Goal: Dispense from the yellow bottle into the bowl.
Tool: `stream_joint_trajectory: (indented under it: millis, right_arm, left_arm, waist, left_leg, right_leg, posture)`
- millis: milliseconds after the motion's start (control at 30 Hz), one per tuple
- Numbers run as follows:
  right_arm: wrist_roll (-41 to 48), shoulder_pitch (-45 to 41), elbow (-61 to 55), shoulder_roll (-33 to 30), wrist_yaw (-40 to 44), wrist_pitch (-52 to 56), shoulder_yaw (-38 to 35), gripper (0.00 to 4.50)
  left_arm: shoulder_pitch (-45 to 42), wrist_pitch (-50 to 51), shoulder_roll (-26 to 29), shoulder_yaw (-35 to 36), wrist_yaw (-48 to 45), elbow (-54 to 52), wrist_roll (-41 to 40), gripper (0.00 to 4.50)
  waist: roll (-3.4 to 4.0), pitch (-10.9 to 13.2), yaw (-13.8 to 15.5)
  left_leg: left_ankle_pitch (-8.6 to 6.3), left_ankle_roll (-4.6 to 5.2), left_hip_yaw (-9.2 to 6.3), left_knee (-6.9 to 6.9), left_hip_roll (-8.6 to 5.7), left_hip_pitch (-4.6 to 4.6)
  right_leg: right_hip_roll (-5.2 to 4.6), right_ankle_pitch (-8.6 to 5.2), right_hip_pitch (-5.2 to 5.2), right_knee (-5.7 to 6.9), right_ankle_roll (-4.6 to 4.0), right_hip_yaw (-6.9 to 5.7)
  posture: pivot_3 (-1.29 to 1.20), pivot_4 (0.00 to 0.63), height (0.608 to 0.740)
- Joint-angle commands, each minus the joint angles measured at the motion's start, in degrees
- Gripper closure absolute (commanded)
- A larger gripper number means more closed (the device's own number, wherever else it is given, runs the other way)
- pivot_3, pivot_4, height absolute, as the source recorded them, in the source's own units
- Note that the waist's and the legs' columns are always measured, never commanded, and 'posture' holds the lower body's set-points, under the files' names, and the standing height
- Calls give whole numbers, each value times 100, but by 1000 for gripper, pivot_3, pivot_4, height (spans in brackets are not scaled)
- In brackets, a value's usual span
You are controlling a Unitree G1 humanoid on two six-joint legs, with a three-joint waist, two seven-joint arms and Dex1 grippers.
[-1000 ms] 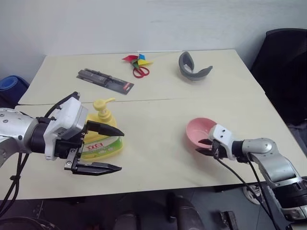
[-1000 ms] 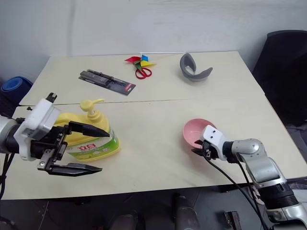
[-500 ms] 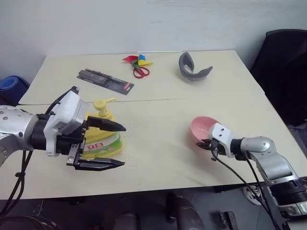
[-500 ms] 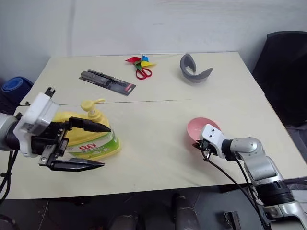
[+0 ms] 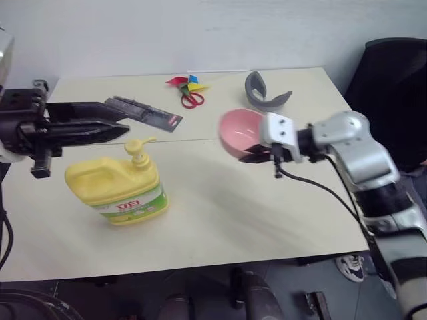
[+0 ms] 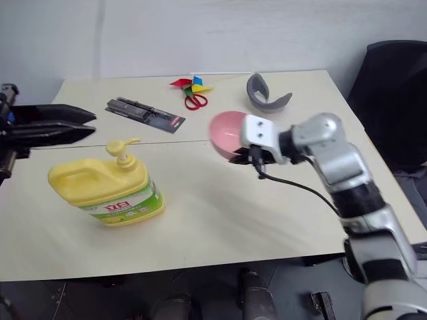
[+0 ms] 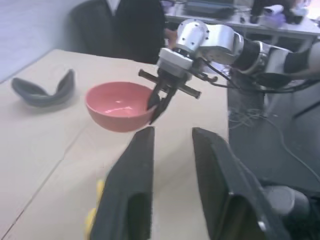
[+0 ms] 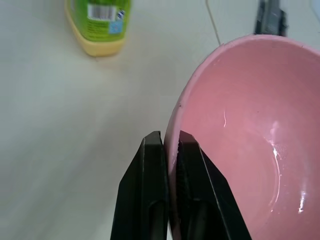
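Observation:
The yellow bottle point(image 5: 117, 190) stands upright on the table at the front left, its pump spout toward the table's middle. My left gripper point(image 5: 125, 127) hovers above and behind it. Its fingers point(image 7: 135, 175) are open by a narrow gap, with nothing between them. The pink bowl point(image 5: 239, 130) hangs tilted in the air over the table's middle. My right gripper point(image 8: 170, 145) is shut on the bowl's rim, one finger inside and one outside. In the left wrist view the bowl point(image 7: 117, 107) and the right gripper point(image 7: 159, 102) lie straight ahead.
At the back of the table lie a grey curved band point(image 5: 267, 90), red scissors point(image 5: 193, 99) beside coloured paper, and a long black tool point(image 5: 143, 110). A black chair point(image 5: 393, 87) stands to the right. A person in dark clothes point(image 7: 120, 25) sits beyond the table.
My right gripper lifted the bowl off the table and carried it up and left to the middle. My left gripper rose away from the bottle and its wide-open fingers closed to a narrow gap.

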Motion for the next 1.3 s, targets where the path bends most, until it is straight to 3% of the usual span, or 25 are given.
stream_joint_trajectory:
  millis: [33, 200, 400, 800, 1300]
  right_arm:
    - [-169, -613, 413, 410, 191, -362, 211, 4500]
    - [-510, -1304, 1385, 1122, 241, -834, 509, 4500]
    - [-513, -1683, 1631, 1586, 501, -894, 497, 4500]
    - [-256, -1964, 1163, 1836, 1088, -446, 434, 4500]
    - [-497, -2161, 1777, 2329, 833, -529, 503, 4500]
  left_arm:
    - [-166, -232, 82, -26, -179, 286, 341, 4470]
    - [-325, -394, -141, -475, -86, 145, 731, 4470]
    - [-221, -297, -315, -396, 0, -7, 809, 4470]
    - [817, -469, -910, 247, 539, -377, 1182, 4470]
    - [917, -230, -1850, 477, 2136, -1287, 909, 4470]
  waist:
    - [-4, -2, 4]
    - [-4, -2, -20]
    - [-5, -2, -124]
    - [-5, -2, -265]
    - [-8, -4, -271]
  left_leg:
    - [1, -1, 2, 6, -1, -12]
    - [7, -12, 4, 11, -3, -51]
    - [7, -12, 1, 12, -2, -63]
    - [11, -21, -8, 13, 1, -64]
    - [11, -22, -20, 18, 1, -80]
  right_leg:
    - [-1, 0, -23, 11, 0, 2]
    - [-6, -2, -64, 26, -4, -13]
    - [-12, -2, -72, 26, -4, -20]
    - [-19, -3, -76, 35, -5, -28]
    - [-29, -3, -81, 33, -6, -38]
  posture:
    - [0, 150, 740]
    - [0, 150, 740]
    - [0, 150, 740]
    - [0, 150, 740]
    - [0, 150, 740]
